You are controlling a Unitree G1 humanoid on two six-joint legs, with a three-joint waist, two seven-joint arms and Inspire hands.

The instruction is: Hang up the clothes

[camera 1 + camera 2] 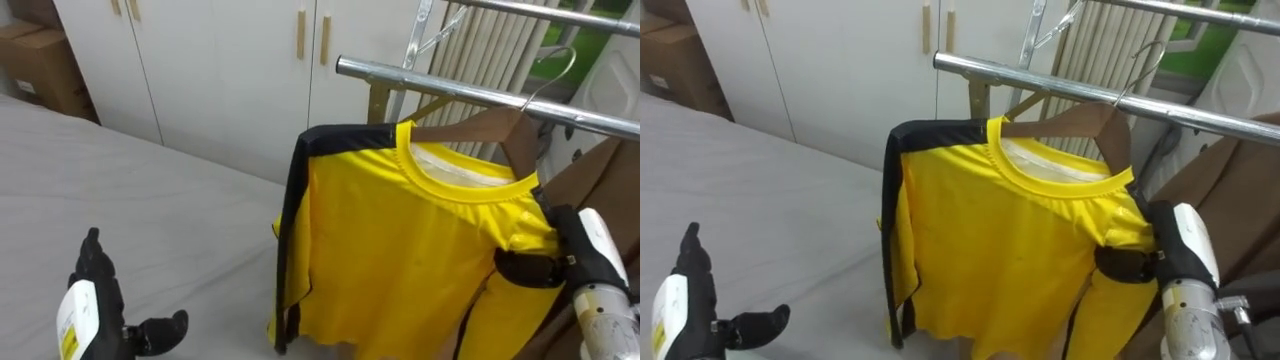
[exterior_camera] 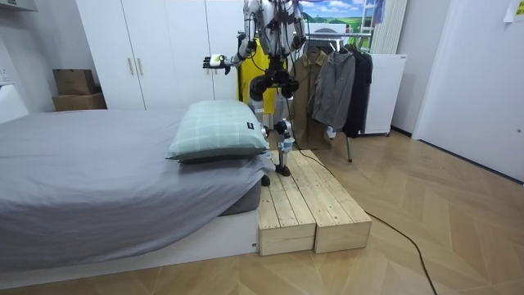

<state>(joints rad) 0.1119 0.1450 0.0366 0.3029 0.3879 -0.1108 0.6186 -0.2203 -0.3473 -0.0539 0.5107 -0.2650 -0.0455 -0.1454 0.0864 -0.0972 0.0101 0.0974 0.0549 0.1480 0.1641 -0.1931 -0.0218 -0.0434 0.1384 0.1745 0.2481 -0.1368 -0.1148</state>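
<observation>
Hanging step: the yellow shirt with black side trim sat on a brown wooden hanger, whose wire hook reached up at the silver metal rail; whether the hook was fully seated I could not tell.
Right robot hand: clenched on the shirt's shoulder at the hanger's end, on the robot's right.
Left robot hand: well above the grey bed, fingers relaxed, holding nothing, well apart from the shirt.
Key relation: the shirt spread leftward from the right robot hand, touching it; that hand was far the nearer.
Long axis: the hanger ran roughly along the rail, just below it.
Facing: collar up toward the rail, hem down, front toward the robot.
</observation>
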